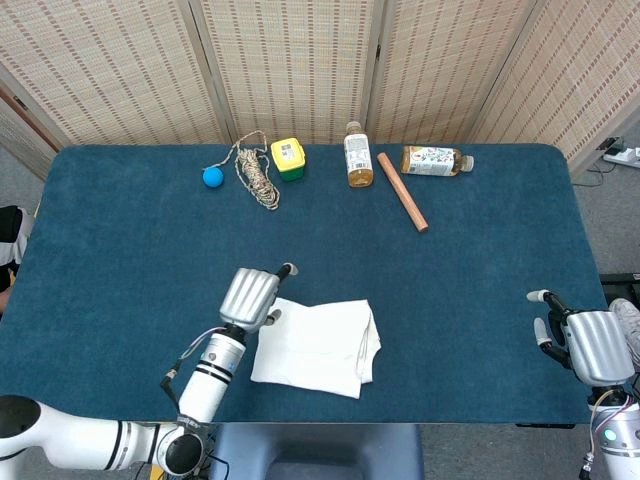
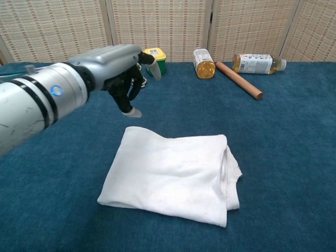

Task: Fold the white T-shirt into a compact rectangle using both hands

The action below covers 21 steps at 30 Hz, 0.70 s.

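Here the white T-shirt [image 1: 315, 346] lies folded into a rectangle on the near middle of the counter [image 1: 480, 270], long axis left to right. The left hand [image 1: 250, 295] hovers just off its far-left corner, holding nothing, fingers curled down and loosely apart. The right hand [image 1: 590, 345], also empty with fingers apart, sits well away at the near-right edge, so the left is nearer.

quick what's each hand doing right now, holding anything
Left hand: open, holding nothing, off the T-shirt.
Right hand: open, holding nothing.
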{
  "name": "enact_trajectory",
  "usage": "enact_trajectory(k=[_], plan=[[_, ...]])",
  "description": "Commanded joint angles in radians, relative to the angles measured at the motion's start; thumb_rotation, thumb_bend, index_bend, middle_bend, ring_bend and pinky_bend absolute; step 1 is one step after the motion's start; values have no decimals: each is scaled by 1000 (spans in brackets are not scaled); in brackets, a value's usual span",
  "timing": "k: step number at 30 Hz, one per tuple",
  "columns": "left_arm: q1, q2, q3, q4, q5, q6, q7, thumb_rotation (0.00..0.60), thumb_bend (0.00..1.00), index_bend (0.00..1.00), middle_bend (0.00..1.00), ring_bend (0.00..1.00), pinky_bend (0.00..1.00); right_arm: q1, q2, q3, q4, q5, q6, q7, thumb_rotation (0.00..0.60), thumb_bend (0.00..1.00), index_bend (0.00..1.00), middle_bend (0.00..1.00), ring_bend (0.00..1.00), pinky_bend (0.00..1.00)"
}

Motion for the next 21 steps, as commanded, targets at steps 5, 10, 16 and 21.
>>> enact_trajectory(k=[5,10,16,21], plan=[[167,142,111,16,160,61,-207,600,216,329,634,504,681,6,39,-22,20,-18,-30,44,600,499,333,596,563,646],[251,191,141,69,231,93,-344,600,215,318,560,456,595,17,67,-39,57,-28,-66,80,600,499,307,389,333,434],[353,249,182,161,322,139,-490,600,215,290,441,327,483,22,75,-42,90,-5,-96,83,600,499,141,253,202,329],[425,302,213,208,358,155,-570,600,216,246,341,235,426,24,69,-44,116,-6,-97,109,600,499,86,186,156,313]])
